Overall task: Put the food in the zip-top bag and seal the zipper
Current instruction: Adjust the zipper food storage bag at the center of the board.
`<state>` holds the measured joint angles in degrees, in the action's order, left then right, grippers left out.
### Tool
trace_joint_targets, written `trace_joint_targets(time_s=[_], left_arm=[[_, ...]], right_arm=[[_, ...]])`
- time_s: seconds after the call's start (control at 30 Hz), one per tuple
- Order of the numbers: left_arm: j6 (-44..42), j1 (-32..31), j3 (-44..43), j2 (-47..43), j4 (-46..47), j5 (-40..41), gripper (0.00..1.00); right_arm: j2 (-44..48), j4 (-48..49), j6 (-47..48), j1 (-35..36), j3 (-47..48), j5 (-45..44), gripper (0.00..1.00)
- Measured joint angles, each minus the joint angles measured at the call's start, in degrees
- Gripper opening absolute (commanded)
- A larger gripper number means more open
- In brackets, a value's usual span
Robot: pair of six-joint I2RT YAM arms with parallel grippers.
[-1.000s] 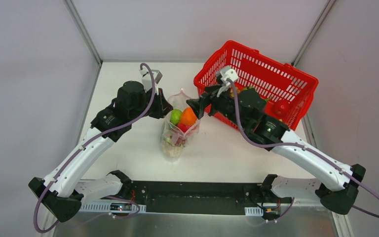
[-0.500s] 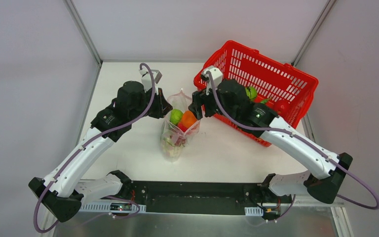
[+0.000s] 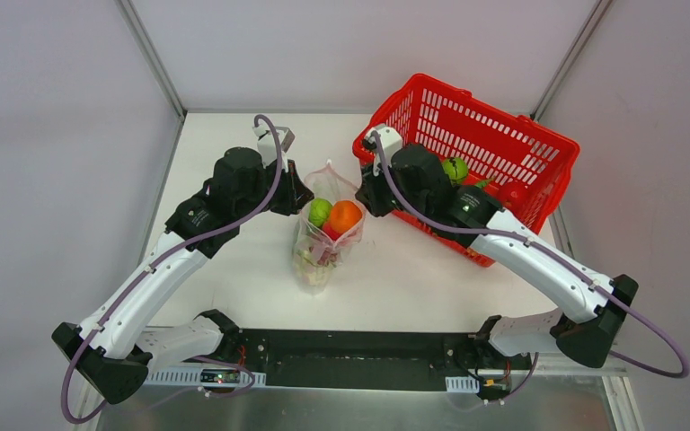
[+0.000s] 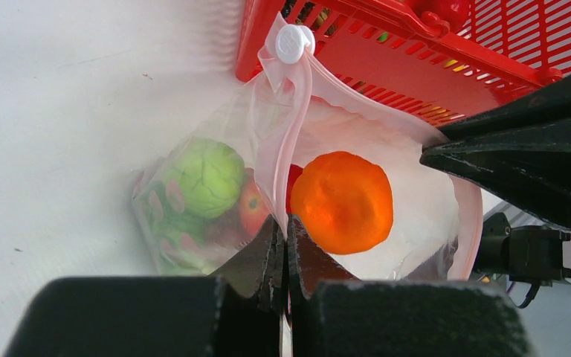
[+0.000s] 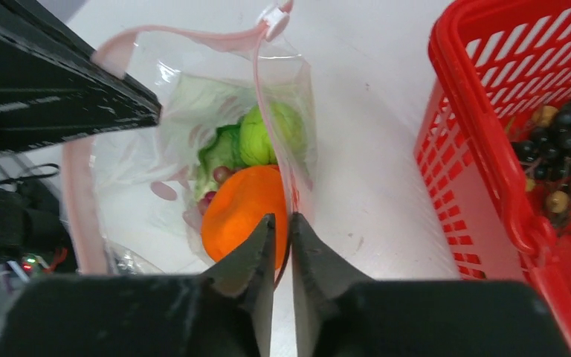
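**Second rim taken up: the mouth is to be drawn taut, not tugged**

The zip-top bag (image 3: 327,242) stands on the tabletop (image 3: 234,144) at the centre of the top view, just left of the red basket (image 3: 512,135). Lettuce (image 4: 207,175) and an orange fruit (image 4: 342,201) are seen inside it. The left gripper (image 4: 284,223) is clamped tight on the rim at the left of the mouth. The right gripper (image 5: 281,222) is narrowed to a slit, and one run of the pink zipper (image 5: 76,193) passes down into that slit. A pinch on the rim is judged, though its firmness cannot be told.

The step is judged to be the securing of both sides of the mouth. The pinch is best made on the strip itself rather than on the film below it, so that the tracks can be lined up. The rims should be drawn level and gently, since the orange fruit rides high and the bag could be tipped. The white slider (image 4: 294,43) should be left free. Grapes (image 5: 565,126) are seen in the basket, so sealing may be premature.
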<state>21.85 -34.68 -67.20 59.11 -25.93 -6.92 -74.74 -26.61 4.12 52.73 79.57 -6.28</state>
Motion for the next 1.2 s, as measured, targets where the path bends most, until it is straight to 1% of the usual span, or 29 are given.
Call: trace_joint_targets(time_s=[0.03,0.1,0.2,0.3,0.37,0.43,0.53,0.7,0.83,0.97,1.03,1.13,1.17,1.2], left_arm=[[0.0,0.0,0.0,0.0,0.0,0.0,0.0],[-0.1,0.0,0.0,0.0,-0.1,0.5,0.0],[-0.3,0.0,0.0,-0.4,-0.7,2.9,0.0],[-0.9,0.0,0.0,-1.5,-2.7,7.1,0.0],[-1.6,0.0,0.0,-2.6,-4.5,10.0,0.0],[-2.0,0.0,0.0,-3.5,-5.8,12.3,0.0],[-2.7,0.0,-0.2,-4.7,-7.5,14.5,0.0],[-3.0,0.0,-0.2,-5.0,-7.3,14.4,0.0],[-3.0,0.0,-0.1,-6.4,-5.7,12.9,0.0],[-3.1,0.0,-0.3,-6.8,-5.6,11.6,0.0],[-3.1,0.0,-0.3,-6.1,-5.6,11.2,0.0],[-3.1,0.0,-0.3,-5.0,-5.5,10.5,0.0],[-3.1,0.0,-0.3,-4.8,-5.4,10.4,0.0],[-3.1,0.0,-0.3,-4.8,-5.3,10.3,0.0]], right_arm=[[-0.1,0.6,-0.3,0.0,0.0,0.7,0.04],[-0.1,2.4,-1.0,0.0,0.0,2.7,0.0],[-0.1,8.5,-4.3,0.0,-0.2,9.1,0.0],[-0.1,17.2,-8.3,0.0,-1.8,16.2,0.01],[-0.1,20.5,-10.1,0.0,-2.6,17.7,0.02],[-0.2,21.3,-10.8,0.0,-2.7,16.5,0.02],[-1.6,19.9,-10.6,0.0,-1.4,10.0,0.05],[-4.2,16.9,-8.9,-0.5,0.0,3.0,0.09],[-4.4,15.3,-8.1,-1.0,0.0,1.0,0.13],[-4.4,15.3,-7.7,-1.3,0.0,1.0,0.23],[-4.4,15.3,-7.5,-1.4,0.0,1.1,0.3],[-4.3,15.5,-7.4,-1.5,-0.2,1.0,0.55],[-4.0,15.6,-7.5,-1.6,-0.4,1.0,0.63],[-3.7,15.7,-7.4,-1.6,-0.8,0.9,0.67]])
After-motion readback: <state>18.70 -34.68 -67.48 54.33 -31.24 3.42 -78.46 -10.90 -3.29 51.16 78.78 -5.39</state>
